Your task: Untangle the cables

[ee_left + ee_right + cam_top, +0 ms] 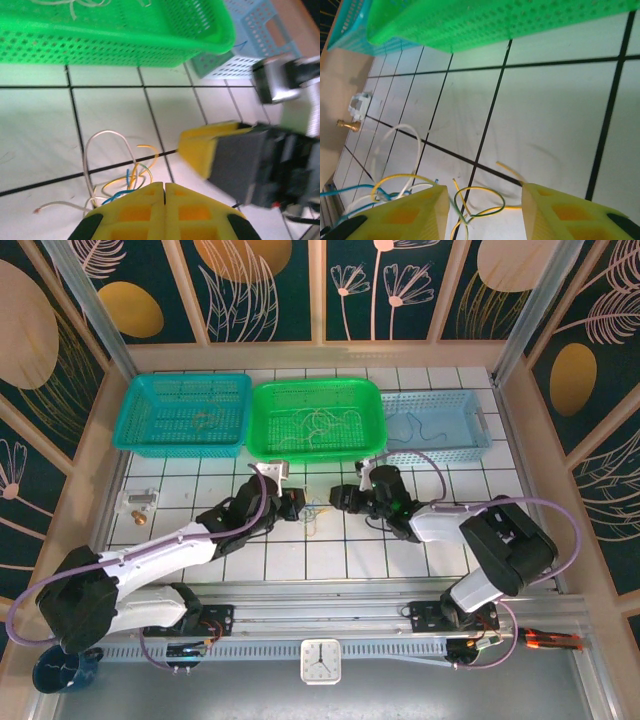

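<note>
Yellow pads tip both grippers over a white tiled table [180, 480] with black grid lines. The tangle of thin cream-white, yellow and blue cables [316, 516] lies on the tiles at the centre of the top view, between the two grippers and just below a green perforated plastic basket [280, 400].

The left gripper [297, 506] sits just left of the tangle. In its wrist view, at the bottom centre, its fingers [145, 210] are pressed together with only a seam between them. The cables [120, 170] loop just ahead of the tips and run under them; whether any strand is pinched cannot be told. At the right of that frame is the right gripper's yellow finger [200, 150].

The right gripper [338, 500] sits just right of the tangle. Its fingers [420, 210] stand apart along the bottom of its wrist view, and a yellow loop [475, 197] lies on the tile in the gap, clamped by neither. A cream-white loop [395, 135] and a blue strand [340, 191] spread at lower left.

At that frame's left edge sit a small brass fitting [347, 125] and a small white part [359, 102].
</note>
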Available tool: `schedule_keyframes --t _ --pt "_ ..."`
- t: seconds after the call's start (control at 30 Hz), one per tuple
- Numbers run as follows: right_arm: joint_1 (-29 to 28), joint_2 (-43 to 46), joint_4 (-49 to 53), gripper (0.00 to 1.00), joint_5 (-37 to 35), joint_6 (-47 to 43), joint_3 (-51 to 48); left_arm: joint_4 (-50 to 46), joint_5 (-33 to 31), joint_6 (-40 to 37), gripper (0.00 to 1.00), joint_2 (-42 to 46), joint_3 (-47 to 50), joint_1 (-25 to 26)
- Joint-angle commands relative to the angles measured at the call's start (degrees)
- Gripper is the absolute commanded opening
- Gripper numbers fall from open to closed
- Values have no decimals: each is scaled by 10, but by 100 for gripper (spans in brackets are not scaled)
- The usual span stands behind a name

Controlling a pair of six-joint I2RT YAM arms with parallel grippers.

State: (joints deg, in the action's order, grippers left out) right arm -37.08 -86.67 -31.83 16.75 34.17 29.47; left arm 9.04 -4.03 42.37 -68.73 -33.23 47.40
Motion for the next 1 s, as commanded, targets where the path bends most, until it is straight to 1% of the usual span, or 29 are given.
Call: schedule_keyframes --t 0.0,0.2,0.37,0.5,0.7,0.77,0.9,0.97 --pt "7 17 30 43 -7 -21 6 25 -28 12 0 1 21 3" --pt "4 -7 21 43 19 -22 22 33 -42 16 0 -5 49 4" --pt "-4 -30 17 43 24 -24 31 40 -49 16 0 -20 61 4" --pt "-14 -42 22 47 31 -33 34 46 -50 15 0 -33 63 3" --pt "-36 -27 44 50 23 -46 28 54 -49 12 0 -47 61 3" --pt "-44 -18 52 50 17 -49 23 54 -50 12 4 -49 60 3" --pt "-66 -2 77 51 -9 -64 18 53 -51 12 23 -49 60 3" --pt "-77 3 92 52 -28 -73 17 53 -51 12 31 -48 59 4"
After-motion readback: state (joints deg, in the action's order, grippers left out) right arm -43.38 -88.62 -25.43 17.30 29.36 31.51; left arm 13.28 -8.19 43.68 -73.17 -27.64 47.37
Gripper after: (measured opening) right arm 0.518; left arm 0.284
